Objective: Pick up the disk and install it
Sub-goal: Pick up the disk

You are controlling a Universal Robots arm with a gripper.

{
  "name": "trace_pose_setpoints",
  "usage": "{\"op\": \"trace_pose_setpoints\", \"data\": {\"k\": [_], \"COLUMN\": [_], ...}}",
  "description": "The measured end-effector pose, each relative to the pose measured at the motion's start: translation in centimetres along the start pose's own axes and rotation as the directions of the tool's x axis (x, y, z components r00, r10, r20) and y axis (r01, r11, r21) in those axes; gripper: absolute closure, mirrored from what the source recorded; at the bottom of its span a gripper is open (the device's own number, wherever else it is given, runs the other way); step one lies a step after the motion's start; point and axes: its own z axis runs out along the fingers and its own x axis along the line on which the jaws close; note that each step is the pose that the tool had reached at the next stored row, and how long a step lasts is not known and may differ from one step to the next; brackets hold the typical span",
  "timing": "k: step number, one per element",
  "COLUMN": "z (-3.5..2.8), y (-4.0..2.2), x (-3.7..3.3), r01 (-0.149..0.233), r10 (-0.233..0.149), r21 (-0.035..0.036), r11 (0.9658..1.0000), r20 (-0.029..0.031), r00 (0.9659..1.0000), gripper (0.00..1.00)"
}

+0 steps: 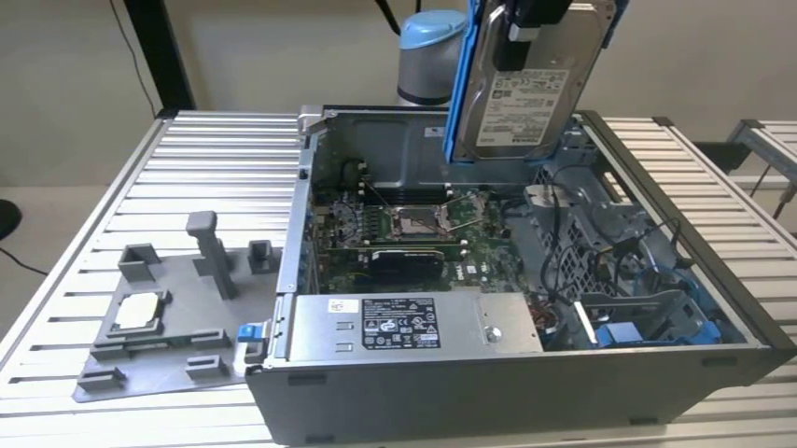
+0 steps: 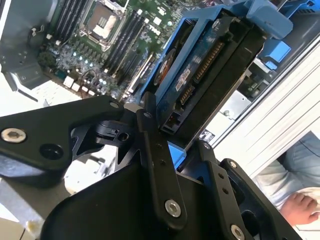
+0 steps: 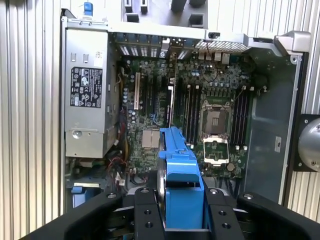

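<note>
The disk (image 1: 524, 93), a silver-grey drive with a white label in a blue carrier, hangs upright high over the back of the open computer case (image 1: 373, 392). My gripper (image 1: 536, 19) is shut on its top end. In the second wrist view the disk (image 2: 210, 75) sits clamped between my black fingers (image 2: 155, 165), connector edge facing the camera, with the gripper (image 2: 180, 155) closed around it. In the first wrist view the blue carrier (image 3: 180, 165) juts out from the gripper (image 3: 181, 212) above the motherboard (image 3: 210, 100).
The case lies open on a slatted metal table (image 1: 212, 159). Inside it are a power supply (image 1: 398, 322) at the front and a bay with blue parts (image 1: 636, 327) on the exterior view's right. A grey fixture (image 1: 174, 317) holding a small square chip (image 1: 137, 313) lies on the exterior view's left. A person's hand (image 2: 300, 205) rests beside the table.
</note>
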Motion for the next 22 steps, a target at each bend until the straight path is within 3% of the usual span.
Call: {"op": "trace_pose_setpoints", "data": {"k": [15,22], "z": [0.03,0.05], "y": [-1.46,-1.87], "x": [1.72,2.50], "r01": [-0.006,-0.010], "r10": [0.006,0.010], "r21": [0.0004,0.0007], "r11": [1.0000,0.9999], "r20": [-0.0001,-0.0002], "r00": [1.0000,0.9999], "gripper": [1.00,1.00]}}
